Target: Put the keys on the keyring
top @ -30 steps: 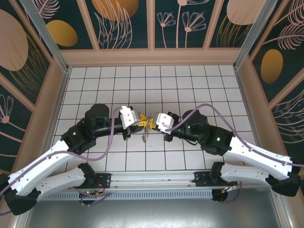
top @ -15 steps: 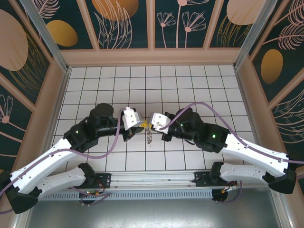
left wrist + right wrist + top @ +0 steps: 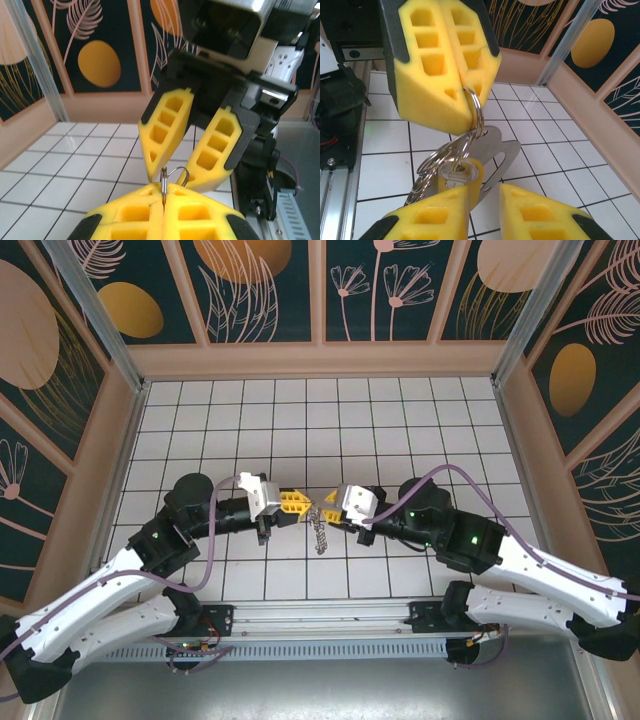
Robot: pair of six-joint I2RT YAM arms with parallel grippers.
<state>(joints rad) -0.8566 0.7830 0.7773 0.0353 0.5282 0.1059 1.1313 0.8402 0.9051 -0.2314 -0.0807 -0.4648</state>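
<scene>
Pinching the silvery keyring point(image 3: 476, 112) between pressed-together jaws, the left gripper point(image 3: 163, 196) is holding it above the white tiled table point(image 3: 400, 420). The keys point(image 3: 492, 150) are dangling from the ring just beside the right gripper point(image 3: 482, 196), whose fingers are standing slightly apart, one key head sitting just above a fingertip.

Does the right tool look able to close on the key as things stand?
Probably yes: the right tool stands open at the key, which hangs from the keyring pinched in the shut left tool. Nothing intervenes.
</scene>
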